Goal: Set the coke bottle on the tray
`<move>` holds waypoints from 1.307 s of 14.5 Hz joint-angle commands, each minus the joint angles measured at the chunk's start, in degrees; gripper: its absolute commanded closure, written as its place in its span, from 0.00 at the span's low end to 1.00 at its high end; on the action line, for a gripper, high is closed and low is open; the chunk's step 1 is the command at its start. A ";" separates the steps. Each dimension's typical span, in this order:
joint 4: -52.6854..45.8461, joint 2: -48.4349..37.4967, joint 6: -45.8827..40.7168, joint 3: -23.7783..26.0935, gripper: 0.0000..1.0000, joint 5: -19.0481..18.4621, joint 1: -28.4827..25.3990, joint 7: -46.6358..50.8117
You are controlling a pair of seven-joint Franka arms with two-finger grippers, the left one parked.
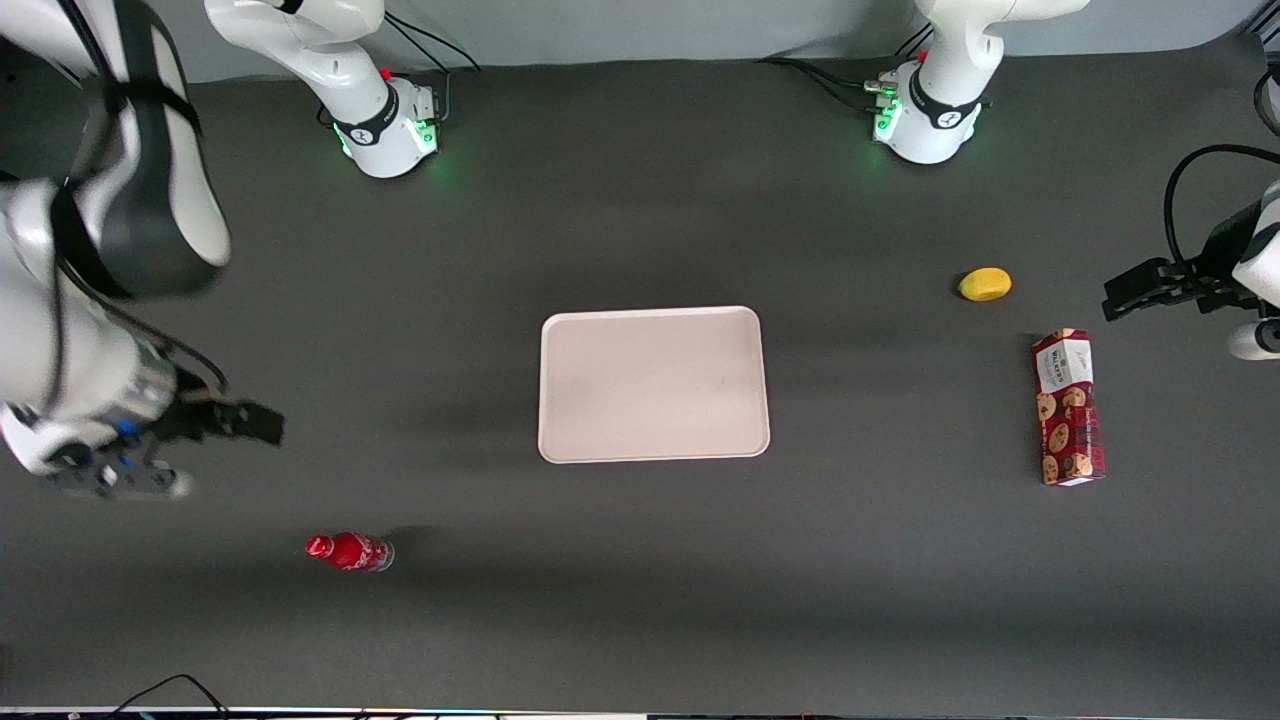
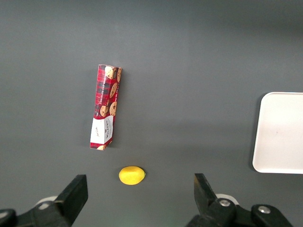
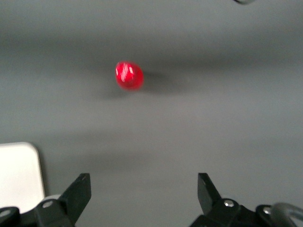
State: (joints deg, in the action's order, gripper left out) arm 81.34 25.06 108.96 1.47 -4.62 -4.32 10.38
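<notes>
Hovering above the dark table (image 1: 640, 620) toward the working arm's end, the claw (image 3: 143, 189) has its two fingers (image 3: 79, 191) spread wide and grips nothing. In the front view the claw (image 1: 225, 425) shows blurred, well clear of every object.

Next comes the coke bottle (image 1: 349, 551). It stands on the table, nearer to the front camera than the claw and a little closer to the table's middle. It is apart from the claw, with bare table between them. In the right wrist view the coke bottle (image 3: 129, 75) appears as a small red blur seen from above, ahead of the open fingers and not between them.

At the middle of the table lies the tray (image 1: 653, 384), flat and pale, with rounded corners and a low rim. The bottle is off the tray, well apart from it and nearer to the front camera. One rounded corner of the tray (image 3: 19, 175) shows in the right wrist view, beside one finger.

Toward the parked arm's end of the table sits a small yellow fruit (image 1: 985, 284). Nearer to the front camera than the fruit, a red cookie box (image 1: 1068, 406) lies flat on its long side. Both are well apart from the tray.
</notes>
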 commanded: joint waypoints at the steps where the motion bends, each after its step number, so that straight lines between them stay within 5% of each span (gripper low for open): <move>1: -4.78 7.70 7.55 -0.16 0.00 -1.09 -0.51 -3.42; 13: -7.78 16.95 20.86 -0.60 0.06 0.05 -0.51 -5.29; 14: -7.77 16.95 20.86 -0.60 0.13 1.01 -0.51 -5.29; 15: -7.77 16.86 20.86 -0.60 0.30 1.89 -0.51 -5.63; 17: -7.69 16.25 20.24 -0.51 0.78 2.08 -0.51 -5.46; 19: -7.34 15.98 19.89 -0.33 1.00 2.34 -0.51 -5.46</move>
State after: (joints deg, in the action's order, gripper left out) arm 74.80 41.16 129.75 1.20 -3.61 -4.55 5.69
